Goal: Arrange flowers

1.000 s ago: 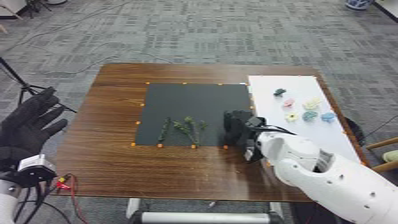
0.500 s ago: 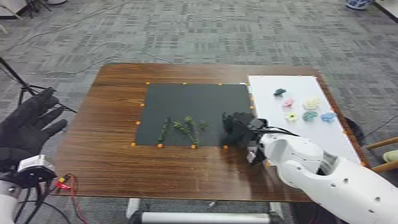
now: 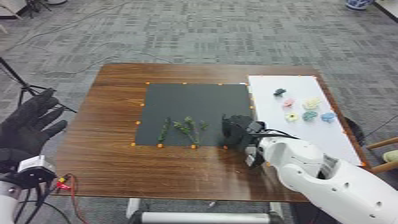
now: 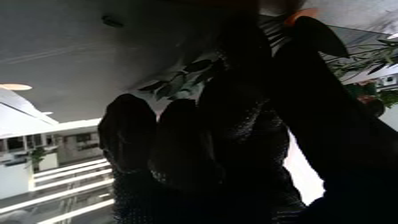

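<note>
Pinching what looks like a leafy sprig (image 4: 197,65), the right robot hand (image 3: 237,129) is low over the dark mat (image 3: 195,102), well placed to set it beside the laid-out stems (image 3: 187,128); farther off, blossoms (image 3: 310,116) lie apart for easy picking.

A mat (image 3: 195,100) lies mid-frame on the table (image 3: 151,177), stems (image 3: 165,129) across its lower part; just right, a sheet (image 3: 289,84) bears flowers (image 3: 309,116) in its upper half.

We see a slender green sprig (image 3: 164,130) and branched leafy stems (image 3: 189,129) lying left of the right hand (image 3: 237,130). Farther out, right of it, we see small flower heads (image 3: 309,116): pink, cream, yellow, teal, blue.
</note>
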### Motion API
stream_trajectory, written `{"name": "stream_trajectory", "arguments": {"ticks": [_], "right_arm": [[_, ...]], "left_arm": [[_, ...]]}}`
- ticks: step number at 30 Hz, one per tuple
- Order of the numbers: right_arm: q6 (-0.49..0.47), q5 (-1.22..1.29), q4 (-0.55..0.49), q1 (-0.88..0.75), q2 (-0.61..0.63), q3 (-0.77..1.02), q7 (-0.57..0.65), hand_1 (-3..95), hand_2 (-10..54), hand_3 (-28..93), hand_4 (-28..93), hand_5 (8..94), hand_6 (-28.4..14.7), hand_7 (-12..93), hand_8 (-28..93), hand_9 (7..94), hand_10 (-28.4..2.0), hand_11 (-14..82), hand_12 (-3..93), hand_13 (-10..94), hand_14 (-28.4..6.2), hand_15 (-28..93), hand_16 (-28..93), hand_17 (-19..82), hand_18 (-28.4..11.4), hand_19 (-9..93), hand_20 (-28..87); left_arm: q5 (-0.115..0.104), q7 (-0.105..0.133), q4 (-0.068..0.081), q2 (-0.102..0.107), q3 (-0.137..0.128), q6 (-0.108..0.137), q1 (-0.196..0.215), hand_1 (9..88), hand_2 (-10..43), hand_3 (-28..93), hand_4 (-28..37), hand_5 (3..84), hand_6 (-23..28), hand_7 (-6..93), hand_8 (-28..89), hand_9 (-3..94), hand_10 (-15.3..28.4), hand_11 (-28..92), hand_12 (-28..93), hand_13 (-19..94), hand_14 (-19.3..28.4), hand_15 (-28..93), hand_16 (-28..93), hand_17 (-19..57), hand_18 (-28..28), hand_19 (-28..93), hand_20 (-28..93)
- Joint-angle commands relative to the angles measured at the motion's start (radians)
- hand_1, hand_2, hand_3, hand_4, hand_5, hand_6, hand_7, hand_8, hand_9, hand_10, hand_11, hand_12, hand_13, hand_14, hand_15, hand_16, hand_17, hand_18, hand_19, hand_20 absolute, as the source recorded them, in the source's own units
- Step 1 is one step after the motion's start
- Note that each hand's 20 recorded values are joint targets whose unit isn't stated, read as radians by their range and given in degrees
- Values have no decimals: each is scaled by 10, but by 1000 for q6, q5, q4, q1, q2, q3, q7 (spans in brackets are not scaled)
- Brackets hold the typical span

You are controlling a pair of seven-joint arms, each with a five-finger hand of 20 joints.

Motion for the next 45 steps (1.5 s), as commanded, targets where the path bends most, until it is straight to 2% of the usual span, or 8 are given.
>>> {"name": "stream_trajectory", "arguments": {"ticks": [1,10,12,16,20,24,38,45], "right_arm": [[167,-130,1,8,21,-34,73,259,-14,826,-252,717,2,420,-66,800,-101,562,398,758,-74,826,397,448,-223,932,676],[386,-137,-24,20,61,-25,227,188,14,797,-254,634,-11,409,-127,725,-123,554,396,732,-86,808,393,421,-224,932,658],[410,-61,-28,-17,68,26,144,203,-6,806,-251,608,-15,409,-128,692,-125,549,393,717,-89,808,389,403,-223,932,644],[268,94,-46,-111,35,153,-66,303,41,852,-237,577,-12,357,25,682,-120,526,433,697,-92,811,382,382,-218,932,619],[47,82,-28,-162,-29,235,-197,293,228,916,-184,475,38,173,-115,730,-119,532,472,747,-85,819,375,425,-223,932,665],[-132,46,-24,-160,-43,230,-212,259,307,920,-156,425,47,142,-119,732,-120,541,466,760,-87,830,372,436,-227,932,694],[-199,-1,-29,-151,-13,189,-196,214,346,931,-141,445,46,158,-129,731,-120,541,465,787,-86,830,369,464,-232,932,714],[-206,22,-49,-152,33,207,-213,191,378,932,-111,467,43,159,-132,792,-120,607,357,788,-85,829,372,467,-233,932,715]], "left_arm": [[1,-3,-3,-4,1,5,6,229,-32,673,-283,191,14,204,-99,136,86,180,194,40,113,401,-45,-129,180,367,118],[0,-2,-5,-6,-1,5,10,229,-32,674,-283,191,14,204,-98,137,85,180,194,40,113,401,-45,-129,180,367,118],[1,0,-6,-7,-4,6,16,229,-32,673,-283,191,14,204,-98,137,85,179,194,40,113,400,-46,-129,180,367,118],[0,1,-7,-11,0,6,18,229,-32,674,-283,191,14,205,-99,137,84,180,194,41,112,400,-46,-129,180,368,118],[1,1,-6,-6,3,-1,15,229,-31,674,-283,191,15,204,-99,137,84,180,194,41,113,400,-46,-129,179,367,118],[-1,1,-3,1,1,-1,9,230,-30,672,-283,191,15,205,-98,136,84,180,193,40,113,400,-46,-129,179,367,118],[0,-2,-2,1,-3,-5,12,230,-30,673,-283,191,15,205,-99,136,85,181,194,41,114,403,-46,-129,180,367,118],[0,-5,1,5,-1,-3,6,230,-31,674,-283,191,14,205,-99,136,85,180,194,41,114,404,-47,-129,180,368,118]]}}
